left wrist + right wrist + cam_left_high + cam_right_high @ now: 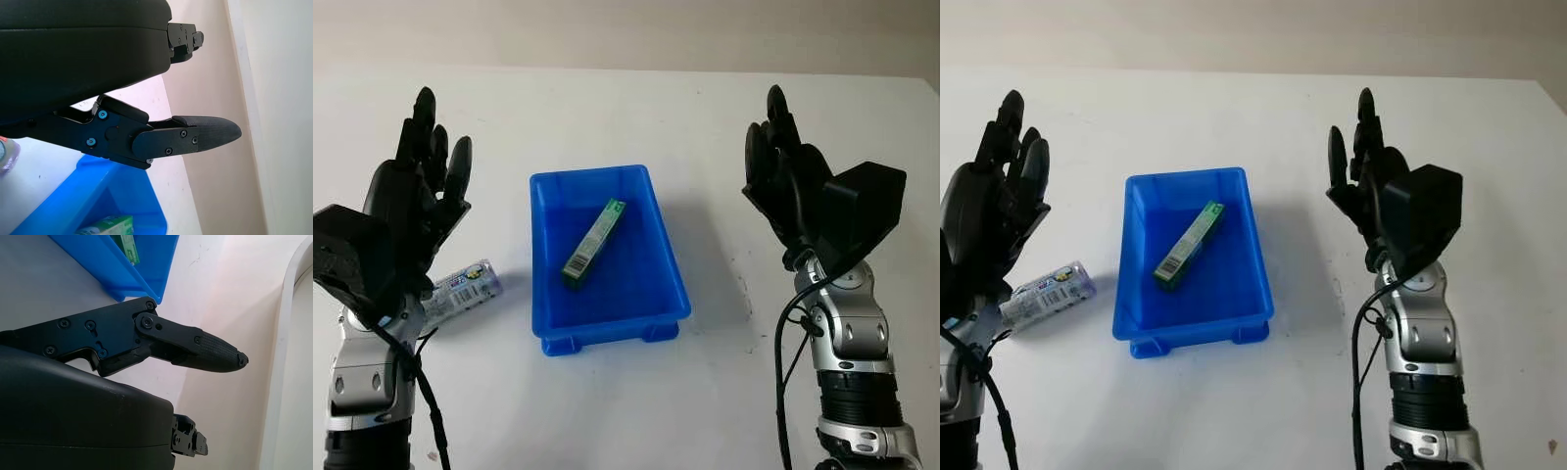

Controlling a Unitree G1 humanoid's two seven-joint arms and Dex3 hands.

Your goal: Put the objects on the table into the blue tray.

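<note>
One blue tray (607, 323) sits mid counter (705, 392), long axis running near-to-far with a slight lean left at the far end. One green box (594, 242) lies flat inside the tray, long axis diagonal, far end pointing up-right toward the tray's far right corner, near end toward the left wall; barcode at the near end. One small bottle (462, 284) with a printed label lies on its side on the counter, left of the tray and apart from it, long axis roughly left-right with the right end tilted a bit farther away, left end tucked behind the left robot hand (416, 191). Left robot hand open, raised over the counter left of the tray, holding nothing. Right robot hand (783, 171) open, raised right of the tray, holding nothing. Count: one tray, one box, one bottle, two robot hands
</note>
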